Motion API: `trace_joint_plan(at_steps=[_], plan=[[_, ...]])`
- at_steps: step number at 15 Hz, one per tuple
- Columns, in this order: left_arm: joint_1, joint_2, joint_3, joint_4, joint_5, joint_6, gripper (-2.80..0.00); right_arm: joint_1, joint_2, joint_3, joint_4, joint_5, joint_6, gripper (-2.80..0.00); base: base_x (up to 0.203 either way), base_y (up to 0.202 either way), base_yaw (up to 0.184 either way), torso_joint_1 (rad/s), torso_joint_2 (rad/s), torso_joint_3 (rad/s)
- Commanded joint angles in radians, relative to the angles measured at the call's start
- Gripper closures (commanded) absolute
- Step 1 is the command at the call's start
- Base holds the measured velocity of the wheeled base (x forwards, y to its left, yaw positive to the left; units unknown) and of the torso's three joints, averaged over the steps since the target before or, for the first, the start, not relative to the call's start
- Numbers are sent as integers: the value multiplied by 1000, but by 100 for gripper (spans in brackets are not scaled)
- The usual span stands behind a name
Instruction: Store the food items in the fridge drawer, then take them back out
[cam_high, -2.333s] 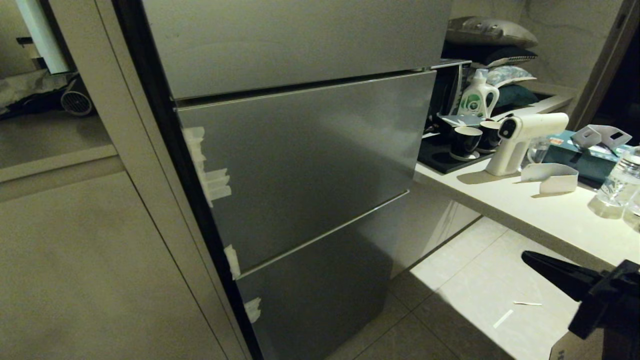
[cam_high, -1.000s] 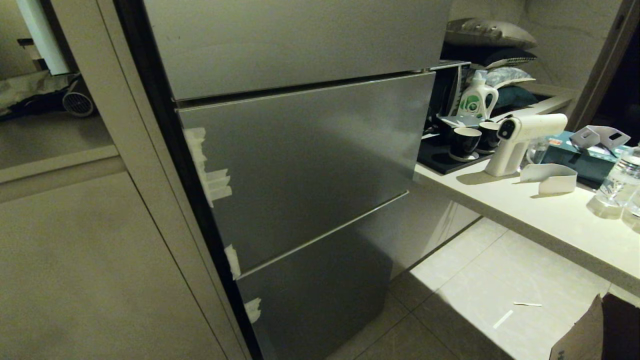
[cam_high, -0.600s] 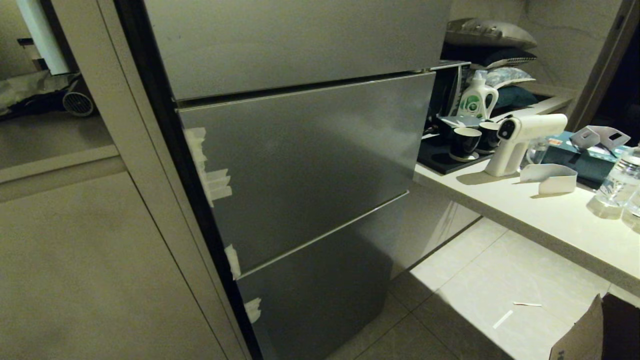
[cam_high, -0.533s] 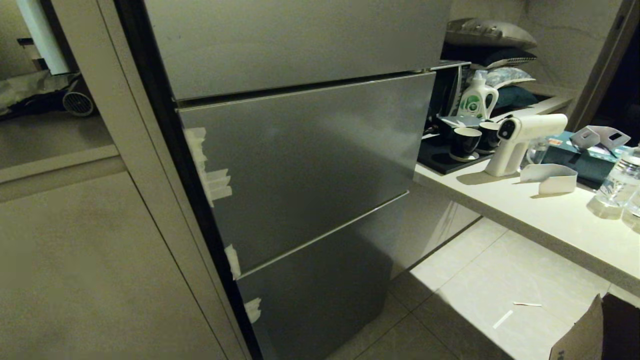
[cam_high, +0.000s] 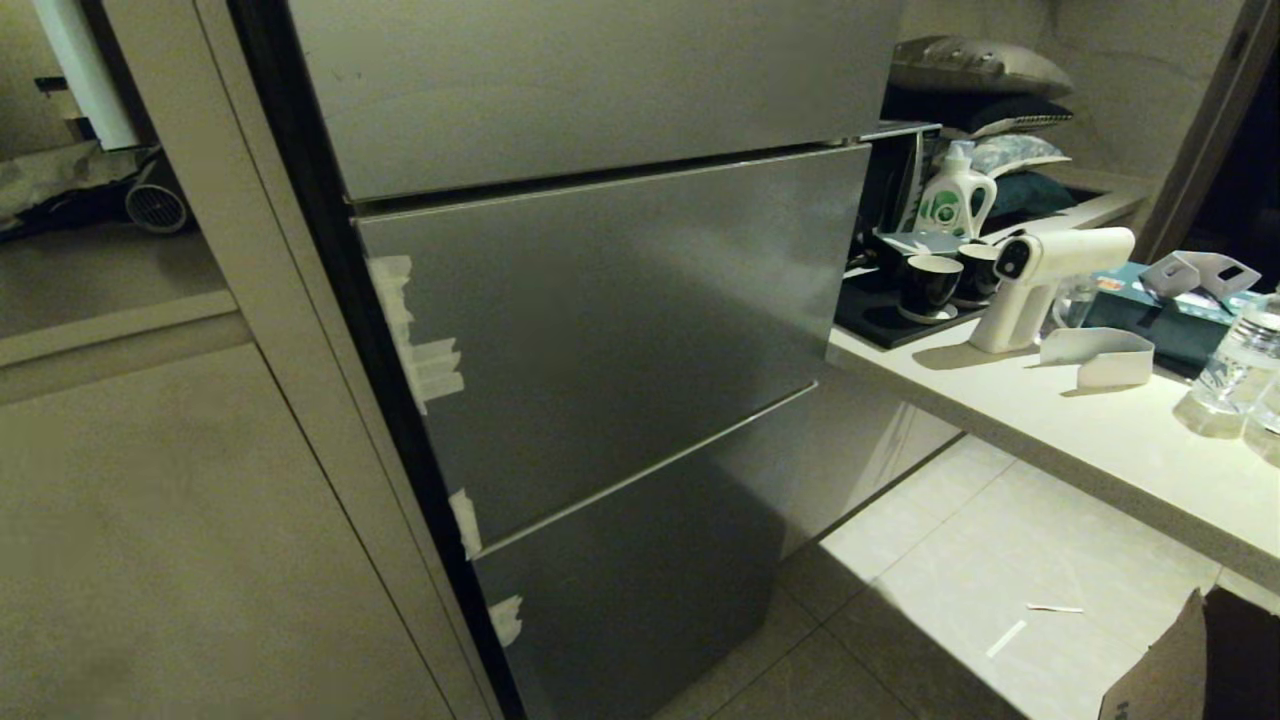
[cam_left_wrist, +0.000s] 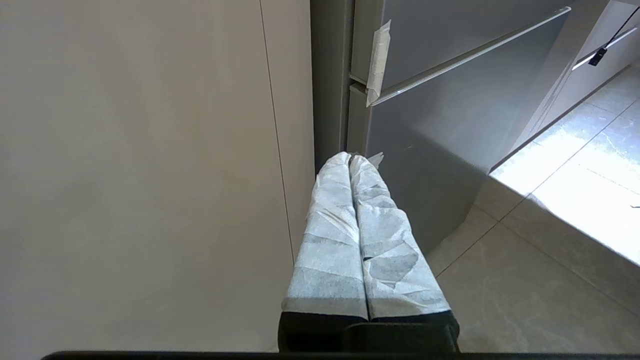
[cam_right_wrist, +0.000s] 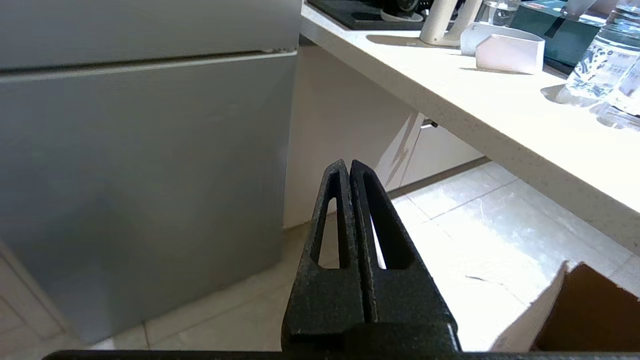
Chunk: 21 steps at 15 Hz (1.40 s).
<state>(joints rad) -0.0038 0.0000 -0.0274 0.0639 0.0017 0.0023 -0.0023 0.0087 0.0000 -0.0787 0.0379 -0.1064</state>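
Low beside the fridge, the right gripper (cam_right_wrist: 349, 167) hangs in the air with its two black fingers pressed together and nothing between them; it touches nothing, with pale floor tiles (cam_right_wrist: 480, 235) below it and the lower grey steel panel (cam_right_wrist: 140, 165) off to one side. The left gripper (cam_left_wrist: 349, 159) is also closed and empty, its fingers wrapped in white cloth, its tips near the dark gap between the fridge's edge and a beige cabinet wall (cam_left_wrist: 140, 165), just below a strip of white tape (cam_left_wrist: 377, 55) on the panel corner. Neither arm shows in the head view. There the fridge (cam_high: 600, 330) stands with all its steel fronts shut, so the fridge drawer is out of sight behind them, and the food items cannot be seen anywhere. White tape scraps (cam_high: 425, 360) cling to the left edge of the middle panel. To the right, a pale counter (cam_high: 1080, 440) runs away from the fridge's side; on it sit a black tray with two dark cups (cam_high: 930, 285), a white detergent bottle (cam_high: 955, 195), a white spray gun (cam_high: 1045, 275), a small white holder (cam_high: 1100, 355), a teal box (cam_high: 1165, 320) and clear water bottles (cam_high: 1235, 375) at the far right. Open tiled floor lies between fridge and counter, with a cardboard box (cam_high: 1190, 665) at its near right corner.
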Motion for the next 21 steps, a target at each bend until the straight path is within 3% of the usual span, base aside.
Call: trace_joint_plan(at_steps=[1, 21], plan=[[-1, 2, 0, 0, 0, 1, 0, 1, -10, 31, -1, 0, 5, 0, 0, 0, 0, 0, 0, 0], [-1, 2, 0, 2, 0, 5, 0, -1, -10, 31, -1, -3, 16, 0, 0, 0, 0, 0, 0, 0]])
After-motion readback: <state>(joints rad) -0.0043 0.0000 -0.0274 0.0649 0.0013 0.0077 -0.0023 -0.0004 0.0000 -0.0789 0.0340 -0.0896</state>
